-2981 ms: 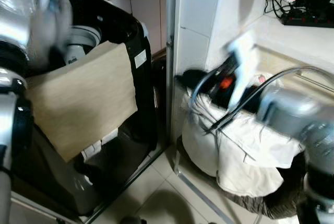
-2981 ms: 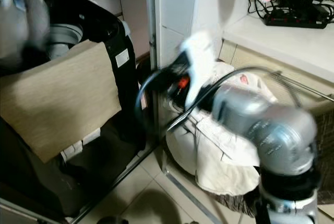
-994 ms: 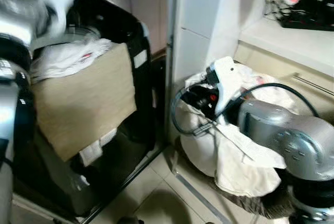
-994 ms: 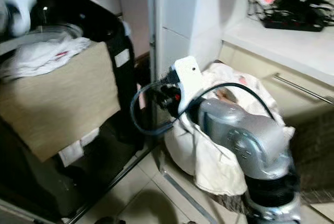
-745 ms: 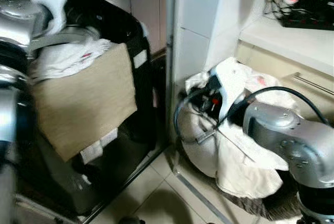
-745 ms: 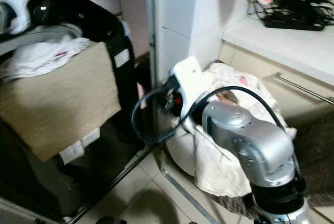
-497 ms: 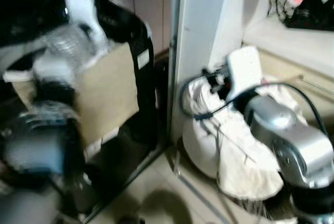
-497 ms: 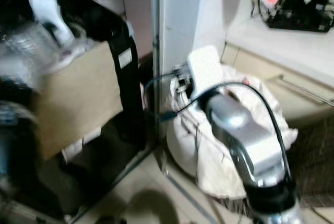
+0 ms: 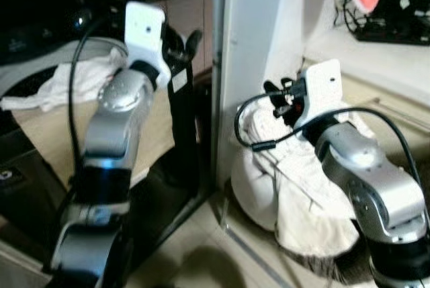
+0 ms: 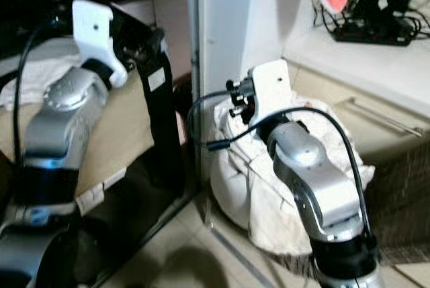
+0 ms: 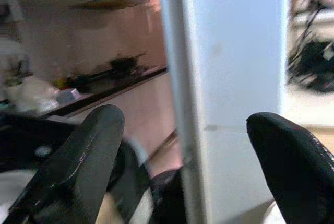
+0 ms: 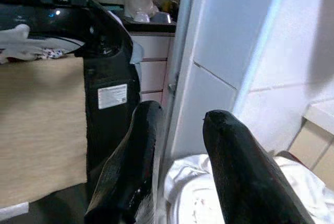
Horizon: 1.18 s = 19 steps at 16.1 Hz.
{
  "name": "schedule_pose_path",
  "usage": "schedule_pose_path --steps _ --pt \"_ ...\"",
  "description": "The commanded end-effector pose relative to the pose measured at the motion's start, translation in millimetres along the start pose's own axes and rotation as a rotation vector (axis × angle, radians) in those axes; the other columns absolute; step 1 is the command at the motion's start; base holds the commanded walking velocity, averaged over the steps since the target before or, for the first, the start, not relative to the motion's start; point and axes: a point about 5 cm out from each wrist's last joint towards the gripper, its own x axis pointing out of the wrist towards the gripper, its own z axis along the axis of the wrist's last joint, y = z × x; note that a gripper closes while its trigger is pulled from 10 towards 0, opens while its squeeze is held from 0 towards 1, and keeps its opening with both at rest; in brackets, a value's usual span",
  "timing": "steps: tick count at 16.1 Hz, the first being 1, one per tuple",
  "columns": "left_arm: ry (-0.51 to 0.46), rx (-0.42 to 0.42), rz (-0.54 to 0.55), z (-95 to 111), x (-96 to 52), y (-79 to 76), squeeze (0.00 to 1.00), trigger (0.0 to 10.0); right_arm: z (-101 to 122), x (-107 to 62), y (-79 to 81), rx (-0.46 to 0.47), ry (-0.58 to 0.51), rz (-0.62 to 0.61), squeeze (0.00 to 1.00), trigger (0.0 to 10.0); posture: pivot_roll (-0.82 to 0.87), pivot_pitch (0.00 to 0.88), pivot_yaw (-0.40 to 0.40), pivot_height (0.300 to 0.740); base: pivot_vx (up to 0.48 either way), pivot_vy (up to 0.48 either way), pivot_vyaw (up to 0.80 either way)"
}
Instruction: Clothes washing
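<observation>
White crumpled laundry (image 9: 282, 180) heaped in basket, more white clothes (image 9: 74, 83) on washer (image 10: 151, 100)

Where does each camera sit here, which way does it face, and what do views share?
Left eye, right eye: on the head, looking down at the washer, white pillar and laundry basket; both arms show.
Left wrist: along the open left gripper toward the pillar and a counter.
Right wrist: along the right gripper, fingers a little apart, above white clothes, facing washer and pillar.
All four share the pillar.
</observation>
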Motion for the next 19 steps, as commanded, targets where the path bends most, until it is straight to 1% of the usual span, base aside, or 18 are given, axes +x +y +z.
schedule_pose_path --steps 1,3,9,11,12,14,15,17,19 --pt "0.017 0.030 0.014 0.9 -3.5 2.5 0.00 10.0 1.1 0.8 -1.5 0.000 -0.015 -0.004 0.00 10.0 -0.05 0.000 0.036 0.740 0.322 0.000 0.80" --pt "0.041 0.053 -0.002 0.0 -4.5 1.4 0.00 10.0 -1.1 0.8 -4.9 0.035 -0.018 -0.034 0.00 10.0 -0.06 0.000 0.036 0.740 0.321 0.000 0.00" --pt "0.068 0.050 0.043 -1.4 -5.6 7.6 0.00 10.0 -7.0 -2.7 -3.3 0.015 0.012 -0.003 0.00 10.0 -0.06 0.000 0.037 0.740 0.322 0.000 0.00" --pt "0.073 0.069 0.078 1.0 -6.8 17.8 0.00 10.0 -8.1 -3.4 1.8 -0.009 0.021 0.058 0.00 10.0 -0.06 0.000 0.029 0.740 0.321 0.000 0.00" --pt "0.074 0.075 0.083 1.4 -6.9 19.7 0.00 10.0 -7.9 -3.3 3.3 -0.019 0.022 0.076 0.00 10.0 -0.06 0.000 0.029 0.740 0.319 0.000 0.00" --pt "0.077 0.092 0.102 3.8 -6.6 27.5 0.00 10.0 -7.6 -3.2 9.9 -0.045 0.028 0.123 0.00 10.0 -0.06 0.000 0.026 0.740 0.319 0.000 0.67" --pt "0.079 0.104 0.114 4.7 -6.3 30.9 0.00 10.0 -8.2 -3.2 12.6 -0.046 0.028 0.136 0.00 10.0 -0.05 0.000 0.026 0.740 0.311 0.000 0.80" --pt "0.080 0.113 0.130 5.8 -6.2 34.7 0.00 10.0 -10.0 -3.5 13.4 -0.014 0.033 0.136 0.00 10.0 -0.05 0.000 0.026 0.740 0.311 0.000 0.00" --pt "0.085 0.130 0.184 7.9 -5.7 43.1 0.00 10.0 -12.4 -6.5 14.7 -0.018 0.045 0.167 0.00 10.0 -0.05 0.000 0.032 0.740 0.291 0.000 0.00"
